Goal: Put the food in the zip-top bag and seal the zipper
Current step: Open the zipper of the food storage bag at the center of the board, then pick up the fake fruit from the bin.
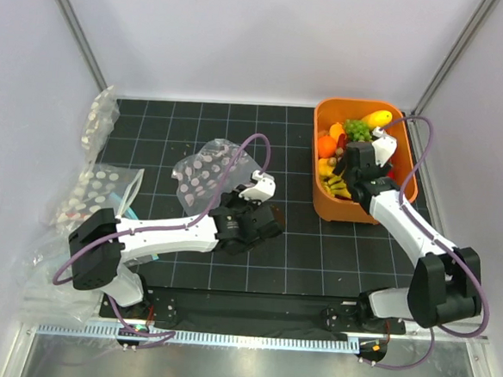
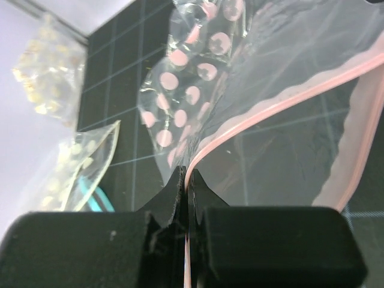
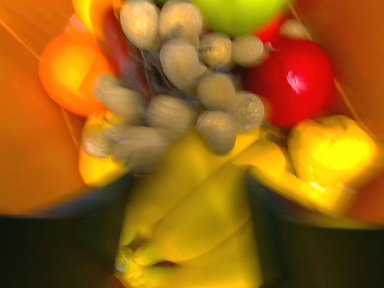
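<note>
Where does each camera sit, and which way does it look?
Top external: above and behind, facing down at the mat; left arm and right arm show.
Left wrist: on the left arm, facing the zipper; its shut left tool shows.
Right wrist: on the right arm, facing bananas in the orange tub; its open right tool shows.
Shared: top and left wrist both see the zip-top bag.

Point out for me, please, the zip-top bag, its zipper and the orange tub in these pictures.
zip-top bag (image 1: 204,176), top view, its dotted middle.
zipper (image 2: 270,109), left wrist view, the pink rim strip.
orange tub (image 1: 335,208), top view, its near wall.
</note>
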